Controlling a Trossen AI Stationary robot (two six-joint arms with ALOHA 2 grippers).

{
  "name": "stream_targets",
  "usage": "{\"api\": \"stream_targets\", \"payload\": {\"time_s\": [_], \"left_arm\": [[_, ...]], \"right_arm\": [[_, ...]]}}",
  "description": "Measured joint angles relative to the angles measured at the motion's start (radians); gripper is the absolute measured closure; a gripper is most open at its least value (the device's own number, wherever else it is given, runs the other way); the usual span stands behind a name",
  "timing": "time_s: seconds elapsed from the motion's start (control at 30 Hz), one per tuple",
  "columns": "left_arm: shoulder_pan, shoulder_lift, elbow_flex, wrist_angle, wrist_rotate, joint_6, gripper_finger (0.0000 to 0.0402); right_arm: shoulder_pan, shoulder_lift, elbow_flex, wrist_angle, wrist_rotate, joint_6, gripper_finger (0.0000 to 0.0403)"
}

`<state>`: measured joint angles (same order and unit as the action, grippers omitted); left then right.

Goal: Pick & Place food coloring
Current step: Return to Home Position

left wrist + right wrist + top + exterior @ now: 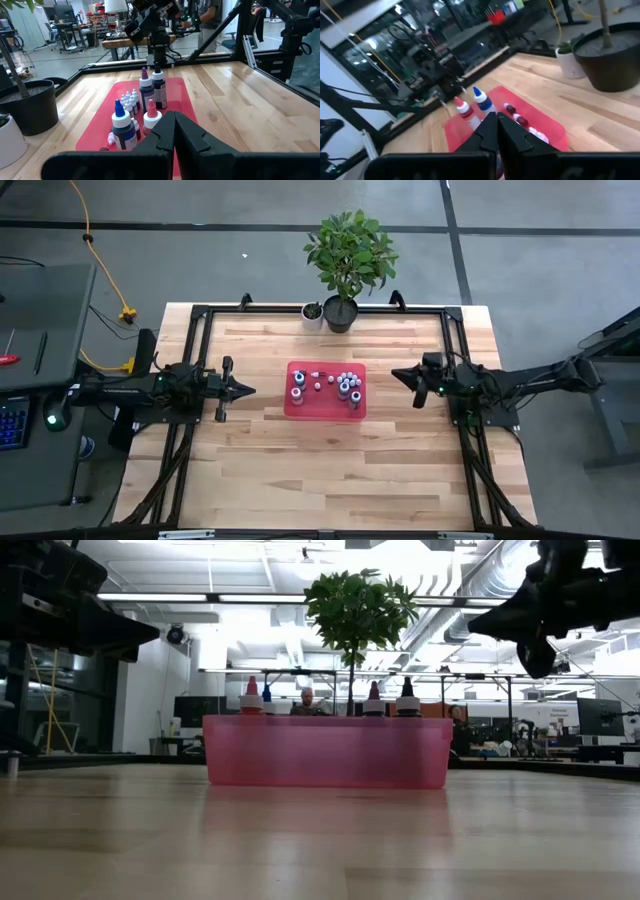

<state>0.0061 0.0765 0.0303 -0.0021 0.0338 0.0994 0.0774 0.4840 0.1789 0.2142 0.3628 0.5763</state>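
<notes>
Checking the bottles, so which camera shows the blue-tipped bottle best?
The left wrist view: the blue-tipped bottle stands nearest, cap and body visible. The right wrist view shows its top; the low view only its tip above the tray wall; the high view just a cap.

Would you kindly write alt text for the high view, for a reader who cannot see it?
A red tray of food coloring bottles sits centred on the table. The left gripper and right gripper, both shut, flank it without touching. A leafy plant and a small white pot stand at the far edge.
</notes>
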Motion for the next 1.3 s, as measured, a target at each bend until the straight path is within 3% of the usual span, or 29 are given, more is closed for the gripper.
{"api": "stream_targets", "payload": {"time_s": [0.33, 0.6, 0.83, 1.3], "left_arm": [[0.000, 0.000, 0.000, 0.000, 0.000, 0.000, 0.0401], [0.000, 0.000, 0.000, 0.000, 0.000, 0.000, 0.0401], [0.000, 0.000, 0.000, 0.000, 0.000, 0.000, 0.0401], [0.000, 0.000, 0.000, 0.000, 0.000, 0.000, 0.0401]], "right_arm": [[0.037, -0.097, -0.122, 0.196, -0.004, -0.167, 0.0403], [0.015, -0.144, -0.163, 0.232, -0.020, -0.329, 0.0403], [-0.017, -0.166, -0.169, 0.227, -0.125, -0.372, 0.0403], [-0.019, -0.166, -0.169, 0.004, -0.355, -0.373, 0.0403]]}}
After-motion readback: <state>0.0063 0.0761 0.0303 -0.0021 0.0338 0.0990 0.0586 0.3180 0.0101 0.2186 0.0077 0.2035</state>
